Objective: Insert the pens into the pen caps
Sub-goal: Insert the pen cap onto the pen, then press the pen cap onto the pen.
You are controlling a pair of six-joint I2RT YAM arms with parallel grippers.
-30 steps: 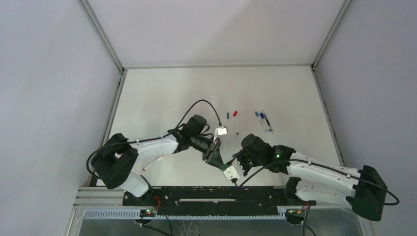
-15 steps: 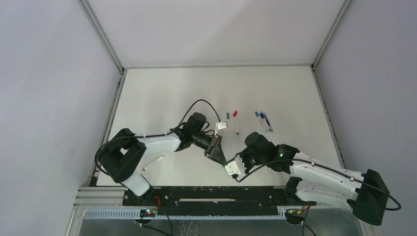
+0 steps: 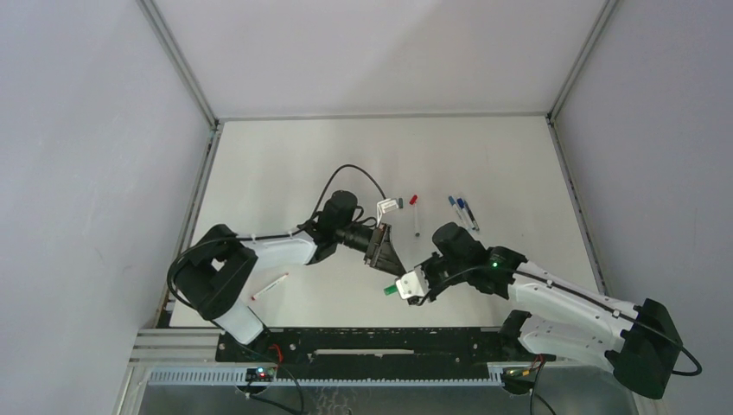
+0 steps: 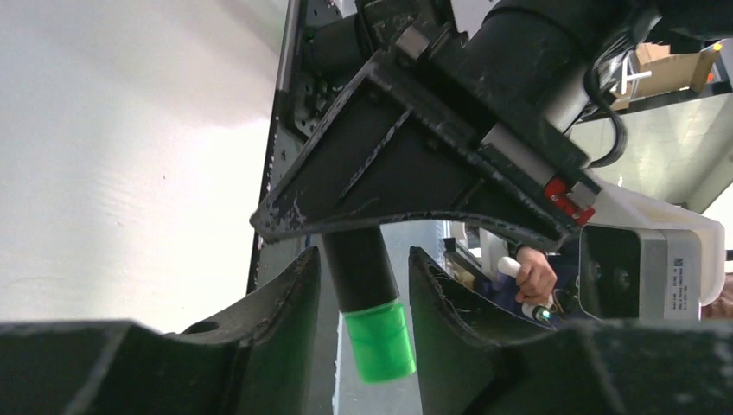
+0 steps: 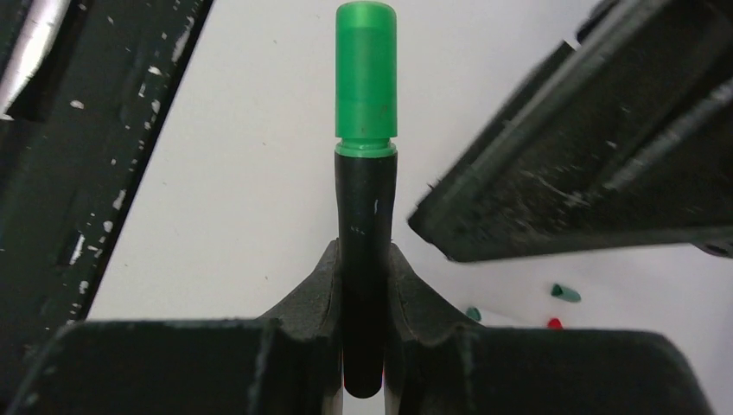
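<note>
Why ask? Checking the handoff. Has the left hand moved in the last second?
Yes. The left hand has shifted farther from the arms' bases, closer to the red-tipped pen.

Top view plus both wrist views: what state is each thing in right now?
right pincer, shut on the black pen
left pincer, open, fingers either side of the green cap
green cap, seated on the black pen
blue pens, lying flat
red-topped pen, lying flat
red-ended pen, at near left, lying flat
loose caps, lying flat, unused

Five pens [image 3: 270,285] [image 3: 416,220] [image 3: 455,210] [image 3: 468,213] [image 5: 365,225], one green pen cap [image 5: 366,69]
</note>
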